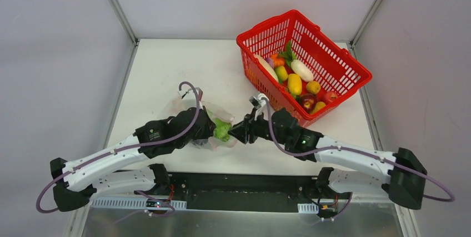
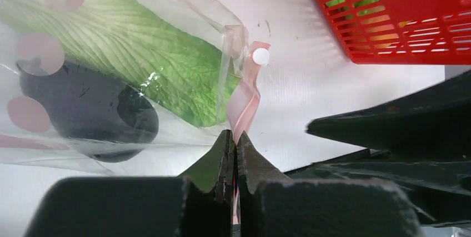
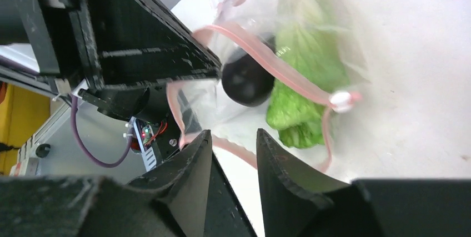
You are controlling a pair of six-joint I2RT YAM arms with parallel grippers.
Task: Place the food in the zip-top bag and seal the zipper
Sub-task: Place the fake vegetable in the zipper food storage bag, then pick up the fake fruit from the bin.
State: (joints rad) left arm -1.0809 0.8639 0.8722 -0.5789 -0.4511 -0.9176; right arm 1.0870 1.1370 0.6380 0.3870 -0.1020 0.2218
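Pinching the zipper (image 2: 244, 101) shut in my left claw (image 2: 234, 137), right claw (image 3: 234, 134) parted and empty, I reckon pulling the slider (image 2: 260, 56) comes next.

My left jaws pinch the bag (image 1: 221, 131) at frame centre, and my right jaws stand parted just beside it, so that spot is crowded. The red basket (image 1: 339, 59) walls off the upper right. Bare desk (image 1: 161, 76) lies open at upper left.
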